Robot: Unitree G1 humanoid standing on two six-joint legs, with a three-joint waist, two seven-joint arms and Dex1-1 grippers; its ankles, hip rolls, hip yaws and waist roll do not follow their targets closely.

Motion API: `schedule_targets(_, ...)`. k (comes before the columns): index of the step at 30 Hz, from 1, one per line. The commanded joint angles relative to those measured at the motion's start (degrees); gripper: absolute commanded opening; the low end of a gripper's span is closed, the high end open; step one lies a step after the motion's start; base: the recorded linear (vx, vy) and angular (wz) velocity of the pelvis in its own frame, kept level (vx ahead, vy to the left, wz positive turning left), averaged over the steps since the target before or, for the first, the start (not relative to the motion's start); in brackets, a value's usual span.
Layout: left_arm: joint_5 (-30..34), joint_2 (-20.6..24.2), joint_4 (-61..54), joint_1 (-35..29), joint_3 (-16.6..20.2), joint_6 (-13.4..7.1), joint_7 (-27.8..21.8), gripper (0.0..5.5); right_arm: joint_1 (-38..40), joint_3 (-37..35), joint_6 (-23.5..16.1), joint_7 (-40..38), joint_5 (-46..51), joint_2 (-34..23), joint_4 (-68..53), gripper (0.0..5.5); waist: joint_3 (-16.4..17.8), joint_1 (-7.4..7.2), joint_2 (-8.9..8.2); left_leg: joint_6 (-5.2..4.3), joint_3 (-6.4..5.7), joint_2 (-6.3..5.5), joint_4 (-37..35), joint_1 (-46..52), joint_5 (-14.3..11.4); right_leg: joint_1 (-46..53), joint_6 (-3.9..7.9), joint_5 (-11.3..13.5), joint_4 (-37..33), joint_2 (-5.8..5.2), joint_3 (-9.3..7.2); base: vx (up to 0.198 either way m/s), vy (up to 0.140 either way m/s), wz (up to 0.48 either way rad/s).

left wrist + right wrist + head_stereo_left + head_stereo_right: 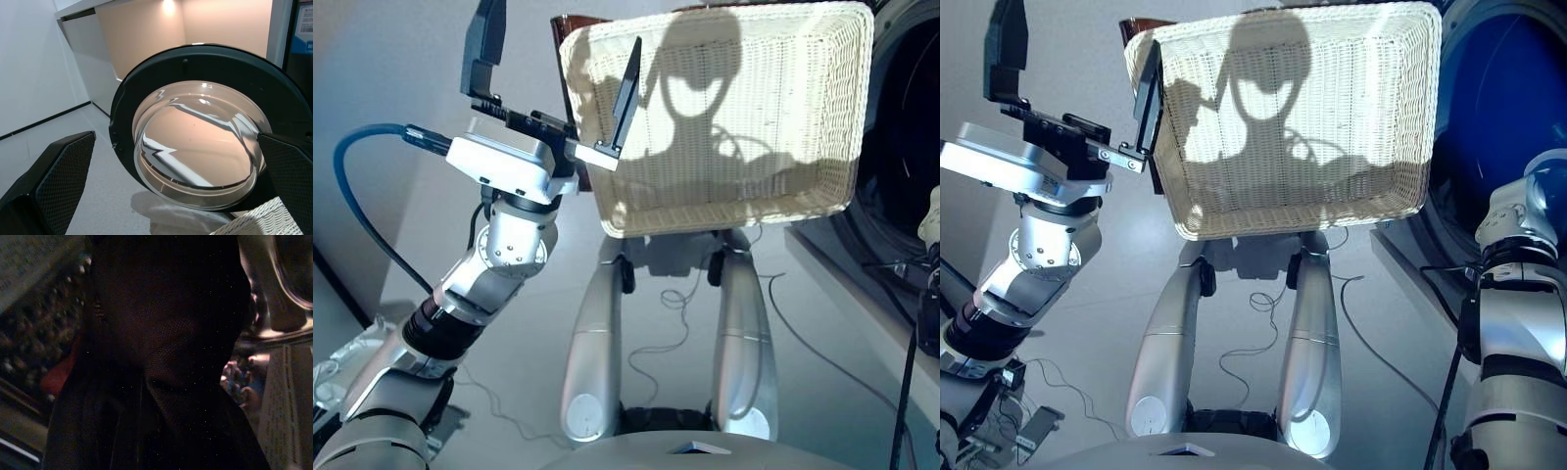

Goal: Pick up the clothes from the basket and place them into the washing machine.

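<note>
Grey floor (431,88) all around, with a thin dark cable (822,352) snaking loosely across it. Some brownish thing (570,23) pokes out behind, maybe a stool, hard to tell. Peach wall (220,24) further back.

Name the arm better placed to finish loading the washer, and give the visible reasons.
Right. Its arm reaches into the washing machine, its wrist view filled by dark cloth. The left gripper is open and empty beside the empty basket.
</note>
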Motion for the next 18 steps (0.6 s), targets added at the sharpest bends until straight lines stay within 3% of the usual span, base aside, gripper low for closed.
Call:
schedule_targets(1,-1.3,-0.9,-7.3,1.5,2.5,-4.7,-0.2,5.5,-5.3,2.4,-4.3,-1.5,0.7,-13.6,-2.4,0.0,-0.9,-1.14,2.53,-4.7,-0.03,2.43,6.2,1.1,-5.5,1.2,3.86,0.6,-3.3,0.01,1.57,0.0,0.0,0.0)
schedule_targets(2,-1.3,-0.8,-7.4,1.5,2.5,-4.6,-0.3,5.5,-5.3,2.5,-4.1,-1.4,0.8,-13.6,-1.9,0.0,-0.9,-1.12,2.58,-4.7,-0.08,2.46,6.2,1.0,-5.5,1.2,3.85,0.7,-3.3,0.02,1.59,0.0,0.0,0.0)
schedule_targets(3,-1.5,-0.7,-7.5,1.6,2.6,-4.7,-0.6,5.5,-5.3,2.6,-3.7,-1.1,0.6,-13.6,-1.4,1.4,-0.9,-1.1,2.59,-4.73,-0.06,2.48,6.3,0.9,-5.5,1.1,3.84,0.7,-3.3,0.01,1.62,0.0,0.0,0.0)
schedule_targets(4,-1.6,-0.7,-7.6,1.7,2.6,-4.7,-0.7,5.5,-5.3,2.6,-3.5,-0.8,0.8,-13.4,-1.1,5.5,-0.9,-1.12,2.59,-4.73,-0.08,2.45,6.3,0.8,-5.5,1.0,3.83,0.7,-3.3,0.03,1.63,0.0,0.0,0.0)
schedule_targets(14,-1.9,-1.8,-7.5,2.7,3.7,-4.2,-1.2,5.5,-0.4,0.6,-3.5,1.6,2.8,-9.6,-1.8,5.5,-0.9,-1.29,2.18,-4.51,-0.12,2.47,6.8,0.2,-5.6,0.6,3.56,0.8,-3.2,0.31,1.73,0.0,0.0,0.0)
schedule_targets(18,-1.8,-2.6,-6.9,2.3,3.8,-4.3,-1.8,5.5,2.9,1.8,-3.7,1.6,-1.6,-7.3,-7.2,5.5,-0.9,-1.46,1.8,-4.36,-0.14,2.44,6.6,-0.4,-5.0,0.2,3.53,1.6,-3.6,0.27,1.72,0.0,0.0,0.0)
